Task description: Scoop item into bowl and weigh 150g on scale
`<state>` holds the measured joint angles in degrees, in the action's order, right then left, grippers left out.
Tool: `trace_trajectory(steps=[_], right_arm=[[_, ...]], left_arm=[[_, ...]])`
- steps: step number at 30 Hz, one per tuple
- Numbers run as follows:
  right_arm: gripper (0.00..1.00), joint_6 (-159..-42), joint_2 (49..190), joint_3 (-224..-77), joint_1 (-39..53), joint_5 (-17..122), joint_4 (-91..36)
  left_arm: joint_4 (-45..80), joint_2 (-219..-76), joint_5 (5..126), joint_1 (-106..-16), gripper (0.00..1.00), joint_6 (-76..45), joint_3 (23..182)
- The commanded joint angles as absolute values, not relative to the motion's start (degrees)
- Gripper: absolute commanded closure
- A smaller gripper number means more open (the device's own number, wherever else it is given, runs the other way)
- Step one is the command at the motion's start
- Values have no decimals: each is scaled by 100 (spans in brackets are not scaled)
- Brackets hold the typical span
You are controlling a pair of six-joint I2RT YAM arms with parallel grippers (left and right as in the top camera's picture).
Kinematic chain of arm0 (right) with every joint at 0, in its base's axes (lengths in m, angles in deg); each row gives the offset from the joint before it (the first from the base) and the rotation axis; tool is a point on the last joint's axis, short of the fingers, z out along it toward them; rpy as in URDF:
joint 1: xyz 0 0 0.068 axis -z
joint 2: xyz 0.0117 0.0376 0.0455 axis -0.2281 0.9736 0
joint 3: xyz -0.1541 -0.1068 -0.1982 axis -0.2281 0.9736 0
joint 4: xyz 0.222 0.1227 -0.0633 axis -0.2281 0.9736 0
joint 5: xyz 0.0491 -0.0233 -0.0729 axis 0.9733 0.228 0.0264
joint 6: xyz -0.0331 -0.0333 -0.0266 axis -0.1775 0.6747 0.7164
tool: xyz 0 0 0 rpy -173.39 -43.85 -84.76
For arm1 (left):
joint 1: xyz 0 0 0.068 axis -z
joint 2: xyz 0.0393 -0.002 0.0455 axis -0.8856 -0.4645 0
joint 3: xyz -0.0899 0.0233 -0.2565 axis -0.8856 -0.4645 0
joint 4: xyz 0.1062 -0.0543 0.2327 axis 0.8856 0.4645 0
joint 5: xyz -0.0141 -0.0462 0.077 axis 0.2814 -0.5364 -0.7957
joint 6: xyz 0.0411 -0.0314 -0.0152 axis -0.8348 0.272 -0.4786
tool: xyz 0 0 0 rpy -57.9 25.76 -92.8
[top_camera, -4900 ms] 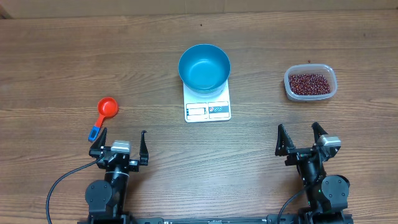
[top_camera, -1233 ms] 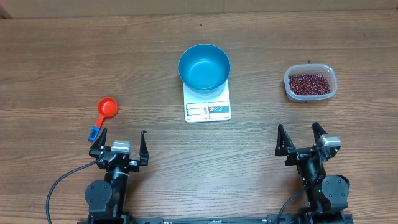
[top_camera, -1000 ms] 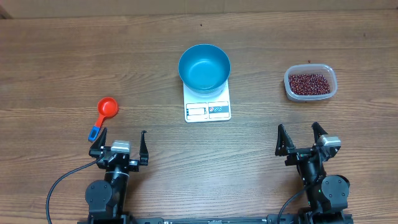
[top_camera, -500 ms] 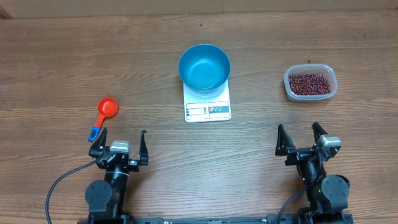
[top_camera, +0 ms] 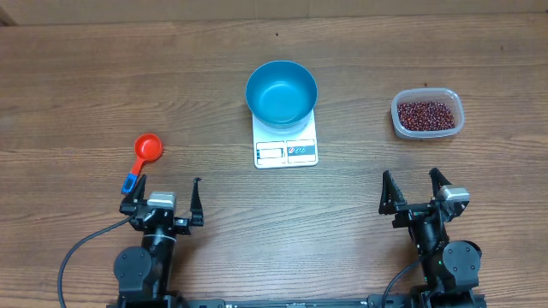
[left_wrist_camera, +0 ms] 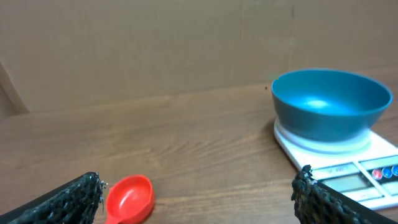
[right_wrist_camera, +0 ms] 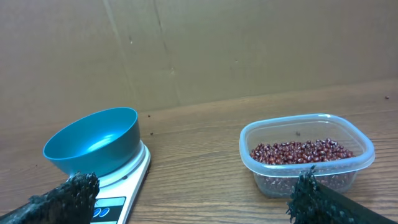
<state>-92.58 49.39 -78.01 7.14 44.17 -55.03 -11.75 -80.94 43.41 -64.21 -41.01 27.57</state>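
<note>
Only the left arm (top_camera: 139, 267) has risen a bit; from above, both arms' jaws stand wide open and empty, the bowl (top_camera: 282, 92) sits empty on the scale (top_camera: 286, 151), and the beans (top_camera: 425, 113) lie in the tub (top_camera: 428, 134) at right. Left wrist view: the red scoop (left_wrist_camera: 129, 198) lies just ahead, untouched. Right wrist view: no beans (right_wrist_camera: 303, 151) are scooped yet, so I think the left jaws must first pinch the scoop's handle.

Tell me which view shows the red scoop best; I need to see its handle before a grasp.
Overhead: the whole red scoop shows, cup and blue-tipped handle. Left wrist catches only its cup; right wrist misses it.
</note>
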Motion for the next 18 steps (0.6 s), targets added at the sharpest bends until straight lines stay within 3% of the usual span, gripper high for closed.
trace_trajectory(steps=[1, 9, 18], right_arm=[[0, -9234, 4882, -7739, 692, 4386, -5540], [0, -9234, 4882, -7739, 692, 4386, -5540], [0, -9234, 4882, -7739, 692, 4386, -5540]], left_arm=[[-1221, -8636, 4492, -6417, 0, -3957, 3424], [-710, -10652, 5248, -6423, 0, -3930, 5266], [2007, -13541, 5550, -6423, 0, -3898, 8532]])
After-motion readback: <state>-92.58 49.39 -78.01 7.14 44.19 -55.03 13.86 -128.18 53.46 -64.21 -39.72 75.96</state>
